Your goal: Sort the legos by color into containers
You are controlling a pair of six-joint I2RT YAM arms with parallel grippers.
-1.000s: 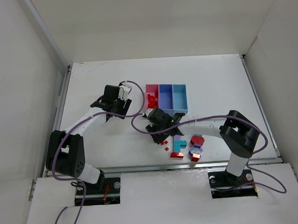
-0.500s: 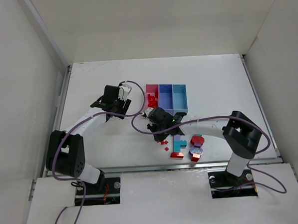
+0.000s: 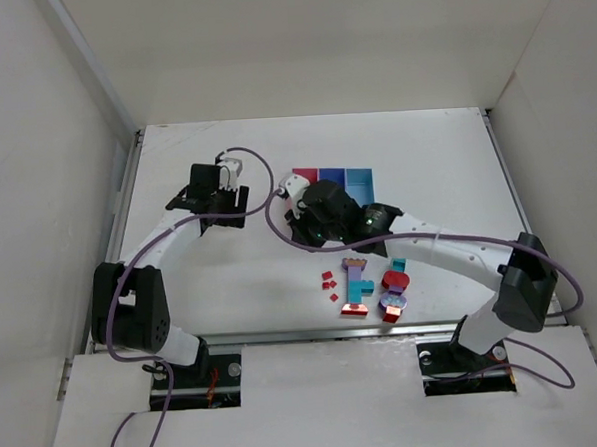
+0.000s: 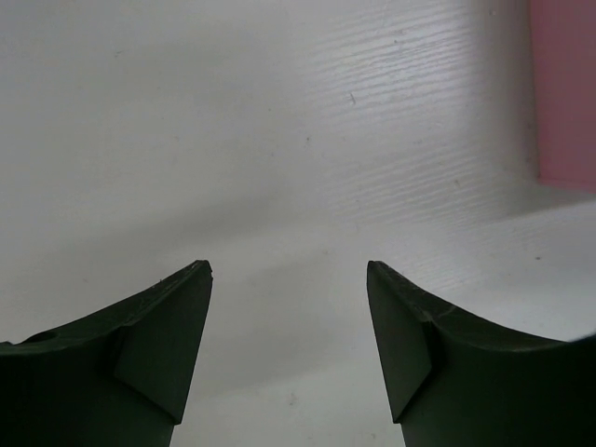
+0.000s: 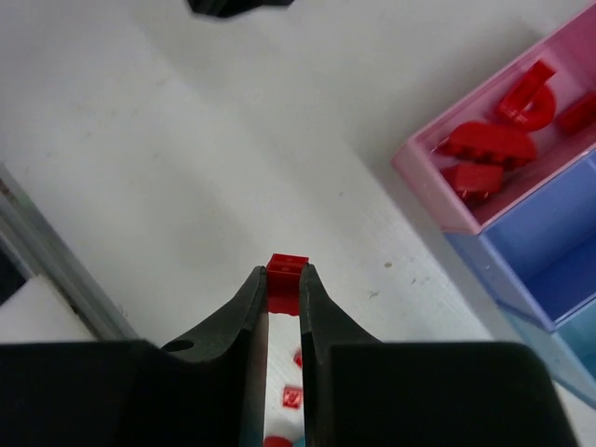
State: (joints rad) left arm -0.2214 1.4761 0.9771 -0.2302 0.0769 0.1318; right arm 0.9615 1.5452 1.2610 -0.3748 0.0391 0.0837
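Note:
My right gripper (image 5: 284, 275) is shut on a small red lego (image 5: 287, 264), held above the table beside the containers. The pink bin (image 5: 421, 166) holds several red legos (image 5: 486, 140); the purple-blue bin (image 5: 521, 216) and the light-blue bin (image 5: 575, 365) follow it. From above, the right gripper (image 3: 303, 211) covers the front of the containers (image 3: 331, 173). More legos lie near the front: tiny red chips (image 3: 328, 280), a teal-red-lavender clump (image 3: 357, 287), a red piece (image 3: 395, 280). My left gripper (image 4: 289, 279) stands open and empty over bare table, left of the bins (image 3: 222, 200).
A lavender and red clump (image 3: 391, 305) lies close to the table's front edge (image 3: 324, 332). White walls enclose the table on three sides. The pink bin's side (image 4: 564, 93) shows at the right of the left wrist view.
My right gripper closed on the red lego near the loose pile and rose with it toward the bins. The left gripper turned a little nearly in place.

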